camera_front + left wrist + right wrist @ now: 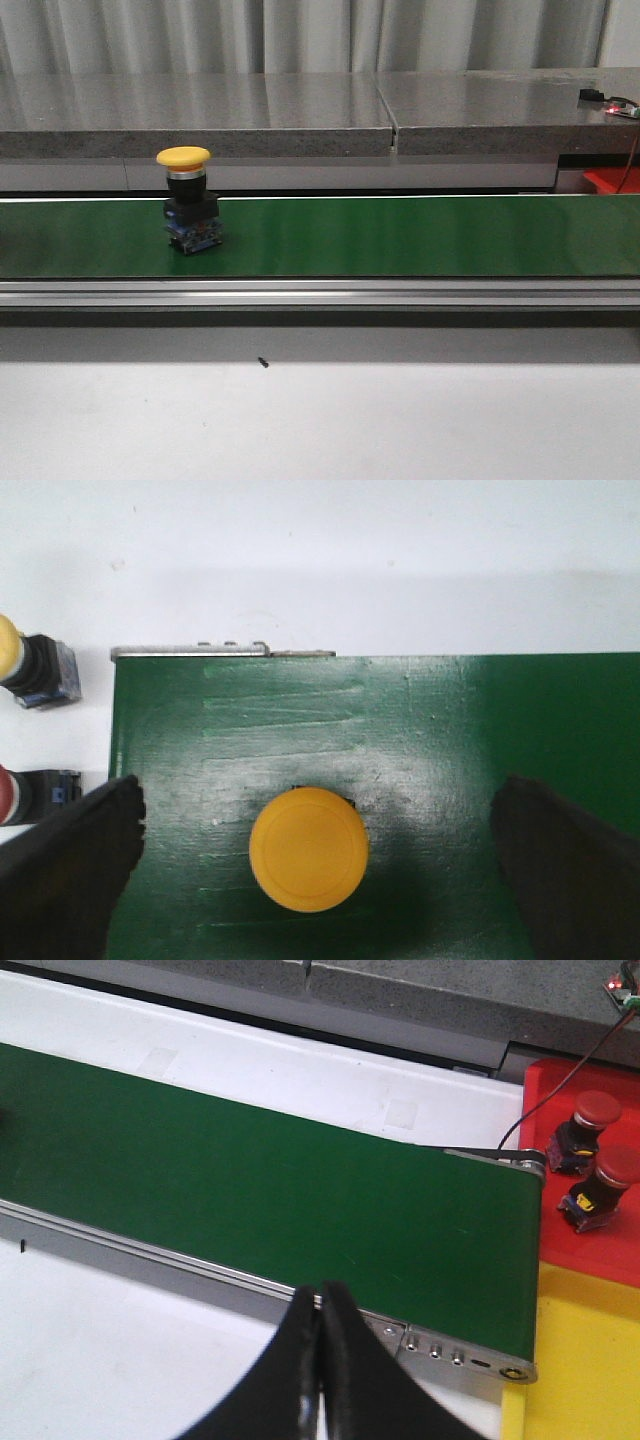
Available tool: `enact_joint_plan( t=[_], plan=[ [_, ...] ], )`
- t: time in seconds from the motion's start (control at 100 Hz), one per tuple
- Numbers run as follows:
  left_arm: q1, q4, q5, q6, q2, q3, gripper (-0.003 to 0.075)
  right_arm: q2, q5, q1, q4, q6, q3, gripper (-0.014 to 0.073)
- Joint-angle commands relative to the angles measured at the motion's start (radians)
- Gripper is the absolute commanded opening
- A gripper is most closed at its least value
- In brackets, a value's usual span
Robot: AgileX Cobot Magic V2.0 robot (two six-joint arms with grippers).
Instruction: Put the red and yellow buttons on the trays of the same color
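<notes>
Left claw (318,880) gapes wide above the yellow button (308,849) on the green belt (480,730); right claw (320,1360) pinched closed, empty.

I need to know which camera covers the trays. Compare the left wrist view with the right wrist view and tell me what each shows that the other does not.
Only the left wrist view shows the yellow button standing on the belt below the widely spread left fingers, plus two more buttons off the belt's end: one yellow, one red.

Only the right wrist view shows the red tray holding two red buttons, the yellow tray next to it, and the right fingers pressed together.

Both show the green conveyor belt.
</notes>
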State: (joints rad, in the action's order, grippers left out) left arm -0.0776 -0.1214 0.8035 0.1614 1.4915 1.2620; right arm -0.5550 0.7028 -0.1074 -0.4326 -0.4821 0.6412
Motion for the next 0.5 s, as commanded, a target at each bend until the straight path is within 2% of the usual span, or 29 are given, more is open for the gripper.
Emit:
enact_joint_plan(
  t=[0.0, 0.22, 0.37, 0.49],
  plan=[
    [0.021, -0.012, -0.049, 0.010, -0.103, 0.025, 0.0678, -0.002, -0.060, 0.002, -0.017, -0.011, 0.026, -0.0069],
    [0.111, -0.025, -0.137, 0.031, -0.302, -0.053, 0.0678, -0.002, -0.060, 0.002, -0.017, -0.011, 0.026, -0.0069],
    [0.170, -0.023, -0.224, 0.042, -0.463, -0.198, 0.0678, -0.002, -0.060, 0.002, -0.017, -0.011, 0.026, -0.0069],
    [0.173, -0.029, -0.239, 0.042, -0.603, -0.322, 0.0664, -0.002, -0.060, 0.002, -0.017, -0.011, 0.026, -0.0069]
  ],
)
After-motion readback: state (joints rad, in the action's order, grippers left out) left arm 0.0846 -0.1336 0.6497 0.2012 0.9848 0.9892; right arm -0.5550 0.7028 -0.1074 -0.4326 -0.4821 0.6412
